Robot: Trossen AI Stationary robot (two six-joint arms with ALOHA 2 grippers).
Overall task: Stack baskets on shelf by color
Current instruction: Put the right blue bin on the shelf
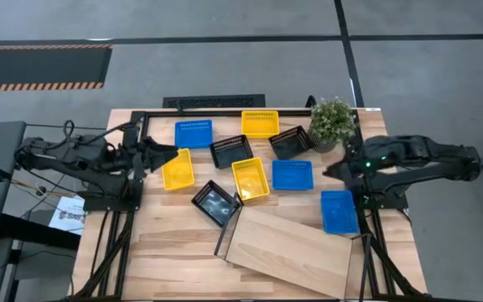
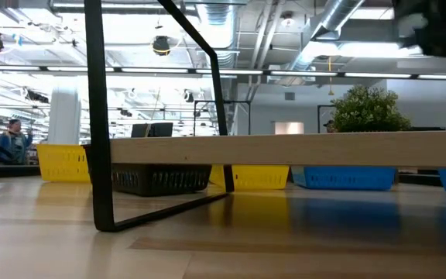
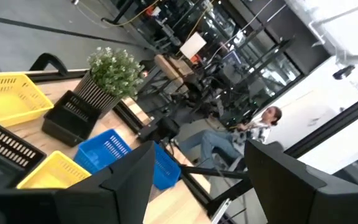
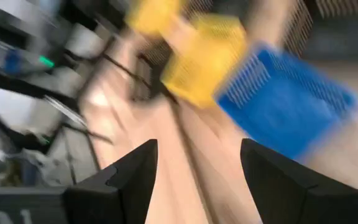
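Sorting not yet begun: baskets [image 1: 250, 179] scattered on the tabletop [image 1: 162, 235], shelf [image 1: 288, 247] bare; both jaws apart and empty, right gripper [image 1: 329, 172] nearest a blue basket [image 1: 293, 175], left gripper [image 1: 170, 153] waiting.

Potted plant [image 1: 333, 122] at table [image 1: 166, 252] far edge; seated person [image 3: 253, 127] beyond table.

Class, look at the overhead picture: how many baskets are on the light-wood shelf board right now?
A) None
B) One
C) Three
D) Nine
A: the shelf lies bare on the table, and every basket, such as the nearest black basket, sits on the tabletop beside it.
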